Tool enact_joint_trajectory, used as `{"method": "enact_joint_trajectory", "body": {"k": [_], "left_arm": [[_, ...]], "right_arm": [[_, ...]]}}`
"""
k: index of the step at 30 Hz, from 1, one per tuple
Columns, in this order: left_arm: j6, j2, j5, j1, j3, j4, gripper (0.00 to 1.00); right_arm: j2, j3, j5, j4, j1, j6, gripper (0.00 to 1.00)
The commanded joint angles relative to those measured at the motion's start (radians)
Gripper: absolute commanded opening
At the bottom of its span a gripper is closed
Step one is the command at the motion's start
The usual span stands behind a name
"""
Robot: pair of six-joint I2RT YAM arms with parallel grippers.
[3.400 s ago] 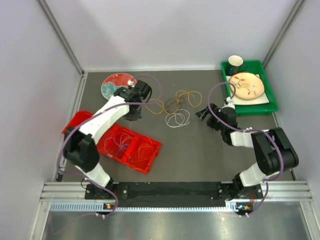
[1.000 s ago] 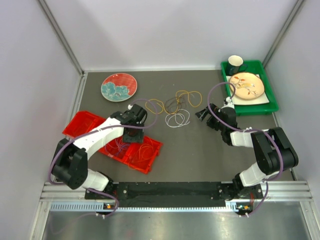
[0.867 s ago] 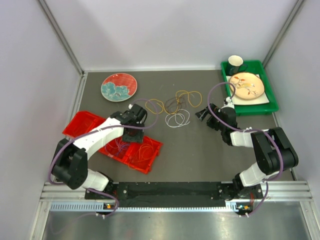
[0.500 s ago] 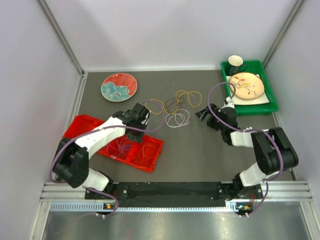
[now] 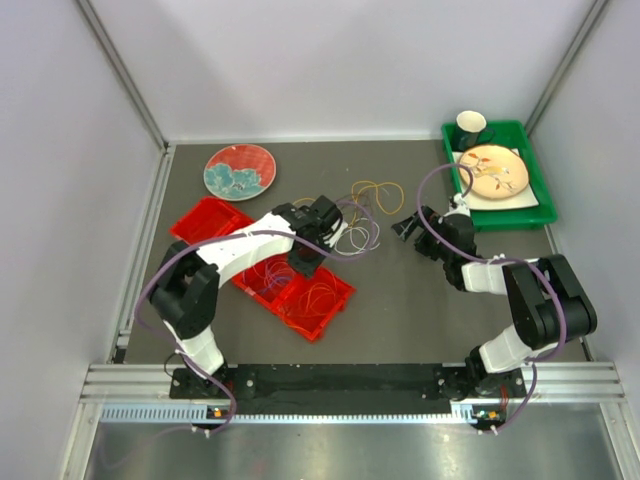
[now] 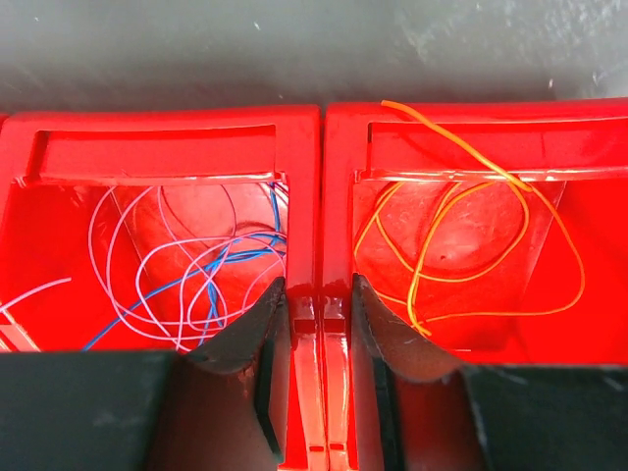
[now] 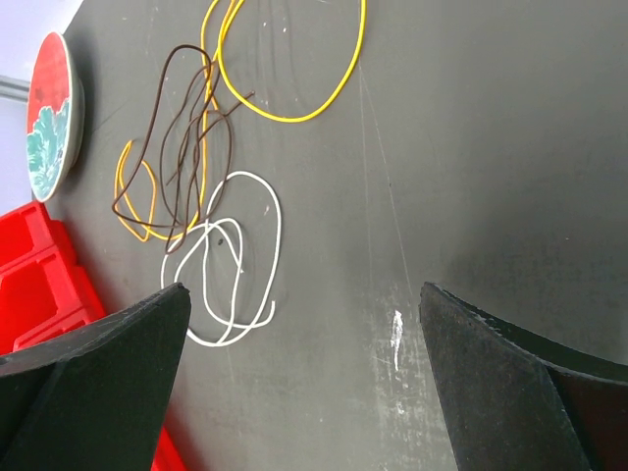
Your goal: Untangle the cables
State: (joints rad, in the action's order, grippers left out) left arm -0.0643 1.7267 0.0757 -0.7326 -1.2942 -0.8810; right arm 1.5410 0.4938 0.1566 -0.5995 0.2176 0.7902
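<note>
No text, label, brand, number or sign can be read in any of the three views; all surfaces are unmarked.

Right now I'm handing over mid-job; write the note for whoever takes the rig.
Left gripper: fingers shut on the red tray at its middle divider.
Right gripper: open, empty, over the table near the loose cables.
Done: pink and blue cables lie in one tray compartment, orange cable in the next.
Left: yellow cable, dark cable and white cable lie on the table, yellow and dark overlapping; they need separating.
</note>
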Motion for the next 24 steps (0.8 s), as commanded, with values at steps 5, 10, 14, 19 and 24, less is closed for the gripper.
{"method": "enact_joint_trajectory", "body": {"k": [5, 10, 14, 19, 24], "left_arm": [[0.106, -0.041, 0.09, -0.008, -0.068, -0.105, 0.08], [0.07, -0.085, 0.147, -0.008, -0.051, -0.161, 0.32], [0.023, -0.124, 0.156, -0.008, -0.062, -0.167, 0.49], [-0.003, -0.136, 0.15, -0.008, -0.122, -0.185, 0.57], [-0.052, -0.141, 0.177, -0.007, -0.249, -0.139, 0.59]], "right_arm": [[0.016, 0.028, 0.012, -0.054, -0.011, 0.007, 0.99], [0.014, 0.029, 0.014, -0.054, -0.011, 0.007, 0.99], [0.014, 0.028, 0.014, -0.054, -0.012, 0.009, 0.99], [0.013, 0.025, 0.014, -0.054, -0.012, 0.009, 0.99], [0.011, 0.025, 0.015, -0.056, -0.012, 0.009, 0.99]]}}
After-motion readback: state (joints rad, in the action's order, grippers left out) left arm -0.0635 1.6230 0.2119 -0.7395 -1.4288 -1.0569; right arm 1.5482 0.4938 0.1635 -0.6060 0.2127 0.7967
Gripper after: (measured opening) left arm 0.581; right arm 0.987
